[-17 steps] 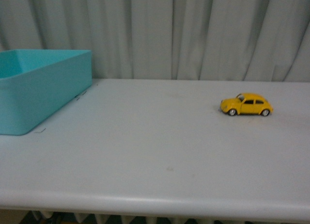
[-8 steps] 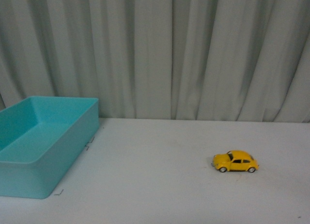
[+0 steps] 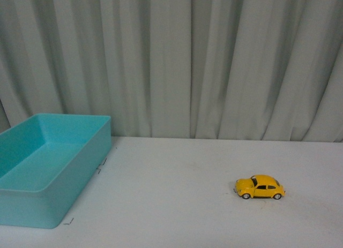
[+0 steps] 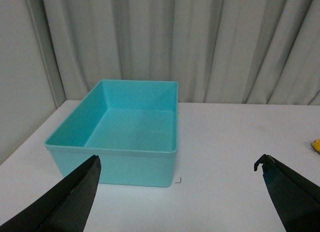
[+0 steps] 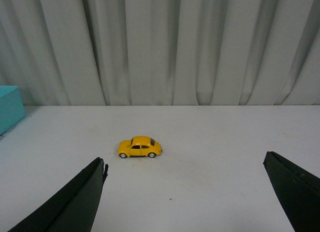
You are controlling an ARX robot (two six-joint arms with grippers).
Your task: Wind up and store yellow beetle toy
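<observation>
Finding: the yellow beetle toy point(image 3: 259, 187) stands on its wheels on the white bench point(image 3: 171, 216), well apart from the turquoise bin point(image 3: 80, 162) and on the right-arm side of it, with its nose apparently turned toward the bin. Nothing touches it.

Left gripper point(image 4: 176, 162): fingers point(image 4: 70, 202) spread wide and holding nothing, facing the bin. Right gripper point(image 5: 185, 158): fingers point(image 5: 75, 202) spread equally wide and holding nothing, with the toy ahead of them.

Risks: the toy sits on free wheels, so a finger landing off-centre would likely roll it farther from the bin. Its glossy rounded shell gives little purchase and a loose pinch may slip. Once wound, it could run off if released outside the bin.

View comparison: the front view shows neither arm. The left wrist view shows the bin's bare floor, and it catches the toy as a yellow sliver at the frame edge. The right wrist view shows just one corner of the bin.
</observation>
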